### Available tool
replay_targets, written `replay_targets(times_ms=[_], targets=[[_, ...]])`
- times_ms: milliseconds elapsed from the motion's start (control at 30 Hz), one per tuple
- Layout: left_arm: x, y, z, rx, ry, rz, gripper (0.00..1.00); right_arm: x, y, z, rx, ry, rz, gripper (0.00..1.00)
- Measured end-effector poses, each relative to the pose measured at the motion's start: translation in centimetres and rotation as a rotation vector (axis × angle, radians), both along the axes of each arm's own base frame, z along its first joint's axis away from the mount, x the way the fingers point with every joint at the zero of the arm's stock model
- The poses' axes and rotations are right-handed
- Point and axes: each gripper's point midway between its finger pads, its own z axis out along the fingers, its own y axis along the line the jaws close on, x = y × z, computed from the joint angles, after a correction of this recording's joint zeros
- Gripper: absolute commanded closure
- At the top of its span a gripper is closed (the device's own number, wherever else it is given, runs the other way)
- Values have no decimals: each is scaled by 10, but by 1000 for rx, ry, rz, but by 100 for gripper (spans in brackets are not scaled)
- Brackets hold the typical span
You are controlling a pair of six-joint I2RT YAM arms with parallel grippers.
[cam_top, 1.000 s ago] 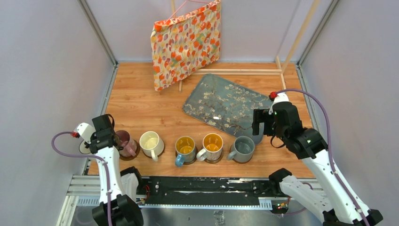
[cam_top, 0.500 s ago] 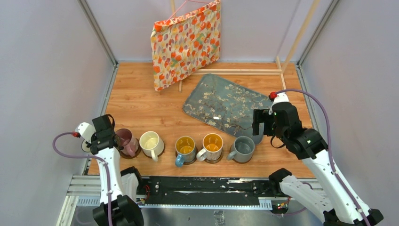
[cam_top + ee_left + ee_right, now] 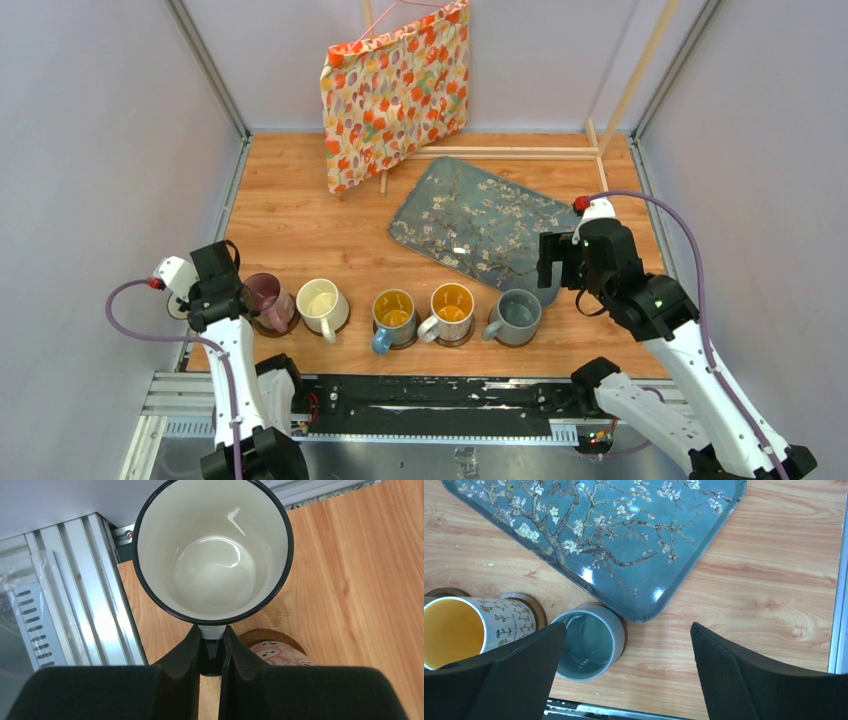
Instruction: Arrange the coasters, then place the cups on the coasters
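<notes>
Top external: five mugs in a row along the near edge of the table (image 3: 300,215), left to right pink mug (image 3: 268,300), cream mug (image 3: 320,303), blue-handled mug (image 3: 393,314), yellow mug (image 3: 452,303), grey mug (image 3: 518,312). Sixth one, the white mug (image 3: 212,555), mostly hidden under the left arm there, off the left end of the row beside pink. Floral tray (image 3: 480,225) behind the row on the right, orange leafy cloth (image 3: 395,90) up at the back.

Left wrist: left claw (image 3: 211,652) squeezed narrow on the white mug's handle, mug upright, mouth straight at the camera, nothing inside. Hanging or sitting over the table's left edge by the metal rail (image 3: 75,610), honestly can't tell which. Bit of pink mug on its coaster (image 3: 265,636) peeking out just right of the fingers.

Right wrist: right claw (image 3: 628,630) spread wide, gripping nothing, hovering over the grey mug and the tray's near corner. Grey and yellow both parked on coasters (image 3: 538,609), side by side. Grey tucked right up against that tray corner; touching or not, can't say.
</notes>
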Motion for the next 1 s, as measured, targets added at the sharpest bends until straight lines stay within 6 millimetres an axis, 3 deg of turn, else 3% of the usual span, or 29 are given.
replay_targets(times_ms=[1000], targets=[[4, -1, -31, -47, 63, -9, 100, 0, -1, 2, -32, -17, 8, 0]])
